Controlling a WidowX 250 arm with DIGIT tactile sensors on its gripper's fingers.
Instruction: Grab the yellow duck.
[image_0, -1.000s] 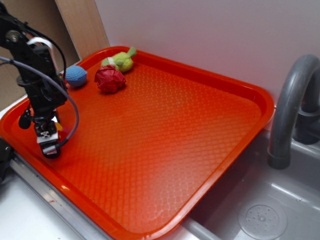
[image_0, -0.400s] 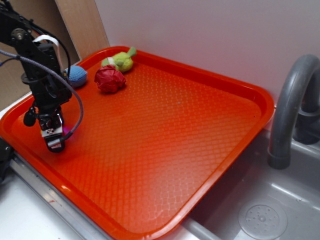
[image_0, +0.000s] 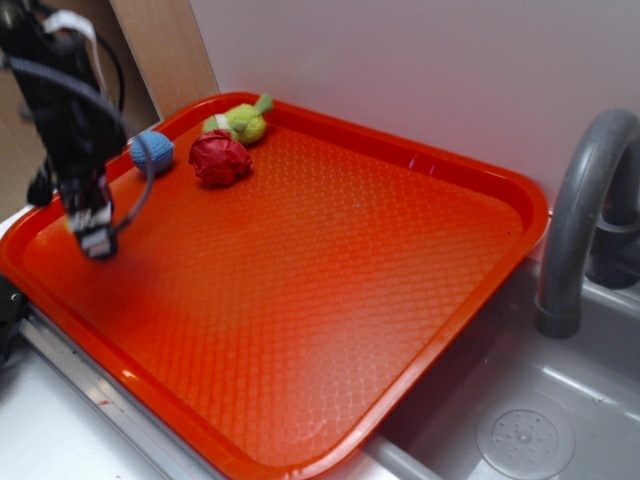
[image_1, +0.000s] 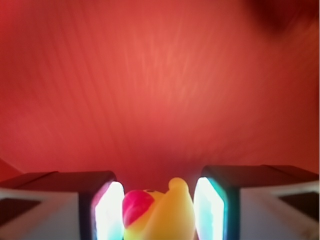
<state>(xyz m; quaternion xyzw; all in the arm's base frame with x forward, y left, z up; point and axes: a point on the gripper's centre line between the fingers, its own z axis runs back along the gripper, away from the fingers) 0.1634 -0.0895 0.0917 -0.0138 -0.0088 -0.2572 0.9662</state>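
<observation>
In the wrist view the yellow duck (image_1: 167, 215), with its red-orange beak pointing left, sits between my two fingertips. My gripper (image_1: 159, 200) is shut on it, with the bright pads (image_1: 110, 210) close on both sides. The orange tray (image_1: 160, 90) is blurred behind it. In the exterior view my gripper (image_0: 97, 240) hangs above the tray's left part (image_0: 350, 300), lifted off the surface, and the duck is hidden by the fingers.
A blue ball (image_0: 152, 152), a red ball (image_0: 220, 158) and a yellow-green plush toy (image_0: 240, 122) lie at the tray's back left corner. A grey faucet (image_0: 580, 220) and a sink (image_0: 520, 430) are on the right. A wall stands behind the tray.
My gripper has risen from the tray's surface and moved almost straight up, carrying the duck with it.
</observation>
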